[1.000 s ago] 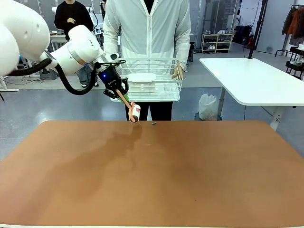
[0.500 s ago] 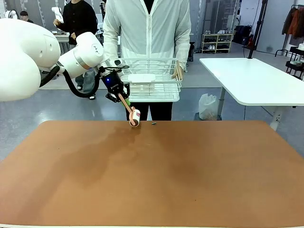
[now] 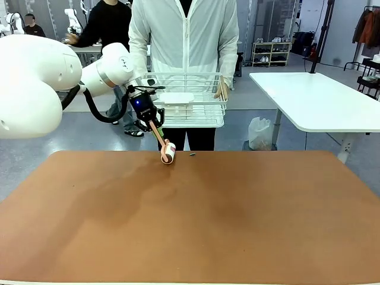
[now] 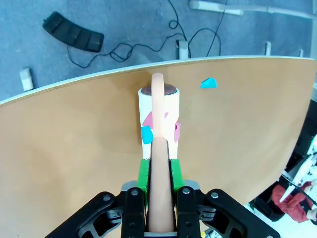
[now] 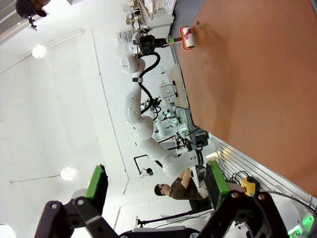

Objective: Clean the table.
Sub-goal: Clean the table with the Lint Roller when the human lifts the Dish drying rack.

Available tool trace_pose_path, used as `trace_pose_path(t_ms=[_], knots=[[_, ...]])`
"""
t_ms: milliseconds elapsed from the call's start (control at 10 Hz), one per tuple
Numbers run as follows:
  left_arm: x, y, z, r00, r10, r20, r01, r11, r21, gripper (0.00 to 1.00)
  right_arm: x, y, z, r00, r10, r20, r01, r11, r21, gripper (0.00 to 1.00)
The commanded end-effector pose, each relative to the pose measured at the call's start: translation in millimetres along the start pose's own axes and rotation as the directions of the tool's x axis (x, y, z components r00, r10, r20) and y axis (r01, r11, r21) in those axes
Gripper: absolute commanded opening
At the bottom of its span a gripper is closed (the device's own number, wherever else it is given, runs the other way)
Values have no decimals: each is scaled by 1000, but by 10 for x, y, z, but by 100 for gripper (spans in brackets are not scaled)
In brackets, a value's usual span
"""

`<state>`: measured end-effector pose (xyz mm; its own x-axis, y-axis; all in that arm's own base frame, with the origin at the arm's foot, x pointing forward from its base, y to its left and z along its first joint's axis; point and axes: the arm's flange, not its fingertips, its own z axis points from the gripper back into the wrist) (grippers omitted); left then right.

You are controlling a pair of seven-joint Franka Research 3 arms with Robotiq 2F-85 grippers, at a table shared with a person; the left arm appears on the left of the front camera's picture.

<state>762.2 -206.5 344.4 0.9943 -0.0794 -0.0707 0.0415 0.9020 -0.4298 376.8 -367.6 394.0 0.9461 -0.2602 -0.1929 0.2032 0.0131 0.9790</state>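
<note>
The reddish-brown table point(image 3: 196, 225) spans the front view. My left gripper point(image 3: 151, 122) is shut on the peach handle of a lint roller point(image 3: 168, 152), whose white head rests at the table's far edge. In the left wrist view my left gripper point(image 4: 159, 171) grips the handle between its green pads, and the lint roller point(image 4: 159, 109) carries pink and blue scraps. A blue scrap point(image 4: 208, 83) lies on the table point(image 4: 74, 148) beside the head. A small dark scrap point(image 3: 192, 154) lies just right of the roller. My right gripper point(image 5: 156, 183) stands open, off the table point(image 5: 257, 74).
A person in a white jacket stands at the far side and holds a white wire basket point(image 3: 187, 101) above the table's far edge, close behind my left gripper. A white-topped table point(image 3: 314, 101) stands at the right, with a plastic bag point(image 3: 260, 133) on the floor.
My left arm has lowered the lint roller's head from just above the far edge down onto the table. The basket has stayed where it was.
</note>
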Motion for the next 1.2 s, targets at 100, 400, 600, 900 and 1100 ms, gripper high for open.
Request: trace_pose_path(t_ms=[100, 400, 600, 900, 1100], knots=[[300, -81, -74, 998, 64, 2, -64, 998, 4, 21, -32, 29, -13, 1000, -9, 5, 9, 1000, -12, 100], [240, -184, -226, 996, 86, 14, -85, 996, -23, 21, -32, 29, -13, 1000, -9, 5, 9, 1000, -12, 100], [203, -489, -403, 997, 67, 36, -66, 997, -35, 21, -32, 29, -13, 1000, -9, 5, 9, 1000, -12, 100], [286, -902, -750, 1000, 3, -16, -3, 999, -43, 21, -32, 29, -13, 1000, -9, 5, 9, 1000, -12, 100], [324, -1155, -832, 1000, 16, 10, -15, 997, -78, 21, -32, 29, -13, 1000, -9, 5, 9, 1000, -12, 100]])
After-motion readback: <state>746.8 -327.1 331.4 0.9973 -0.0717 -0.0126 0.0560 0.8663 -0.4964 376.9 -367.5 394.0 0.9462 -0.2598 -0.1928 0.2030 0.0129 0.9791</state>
